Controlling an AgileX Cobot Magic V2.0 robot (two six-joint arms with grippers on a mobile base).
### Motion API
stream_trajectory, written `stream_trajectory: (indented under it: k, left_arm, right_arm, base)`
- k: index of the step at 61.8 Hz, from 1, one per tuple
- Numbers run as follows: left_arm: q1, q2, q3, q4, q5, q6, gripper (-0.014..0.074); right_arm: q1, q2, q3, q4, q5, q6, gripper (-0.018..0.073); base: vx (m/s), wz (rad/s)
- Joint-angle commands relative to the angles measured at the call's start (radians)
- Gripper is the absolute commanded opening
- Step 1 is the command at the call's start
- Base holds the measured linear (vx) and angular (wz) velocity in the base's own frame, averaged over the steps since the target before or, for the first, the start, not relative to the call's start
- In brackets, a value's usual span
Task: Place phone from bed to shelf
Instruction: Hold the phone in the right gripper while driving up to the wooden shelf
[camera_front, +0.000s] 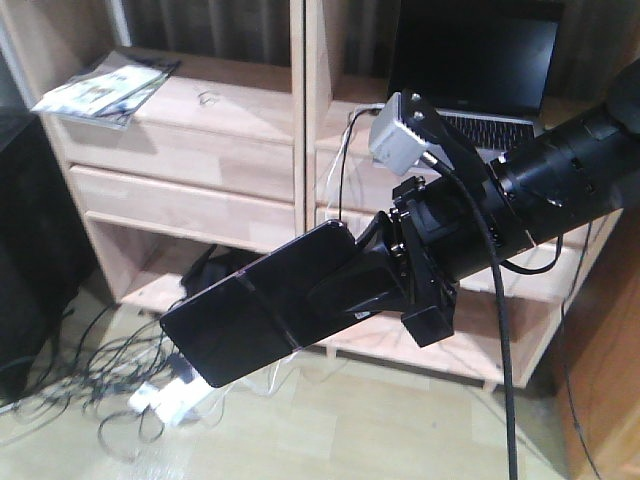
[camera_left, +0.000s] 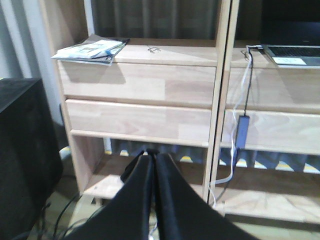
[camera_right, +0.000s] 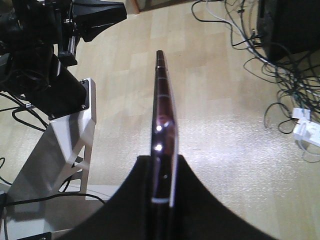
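The front view looks forward and slightly down at the shelf (camera_front: 240, 110), the right arm (camera_front: 560, 185) close before it. The left wrist view faces that shelf nearly level, along its claw (camera_left: 151, 156); both show the magazines (camera_left: 92, 50) and laptop (camera_left: 292, 50). The right wrist view points down along the phone (camera_right: 164, 125) at the floor (camera_right: 225, 130), sharing the cables (camera_right: 282, 85) with the front view.

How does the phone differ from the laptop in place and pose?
The phone hangs in the air, clamped in the right pincer; the laptop rests on the shelf. The phone is one flat slab, tilted; the laptop stands open, screen upright. Both show dark faces.
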Motion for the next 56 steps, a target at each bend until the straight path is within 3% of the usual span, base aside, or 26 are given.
stream_trajectory:
  k: [1,56]
  left_arm:
    - [0.001,-0.005,0.002,-0.01,-0.071,-0.004,0.0001]
    - [0.001,-0.005,0.002,-0.01,-0.071,-0.004,0.0001]
  right_arm:
    - [-0.002,-0.04,-0.025,0.079,0.064,-0.012,-0.0001]
    - [-0.002,-0.04,-0.025,0.079,0.065,-0.012,-0.0001]
  base:
    - [0.36,-0.08]
    - [0.29,-0.26]
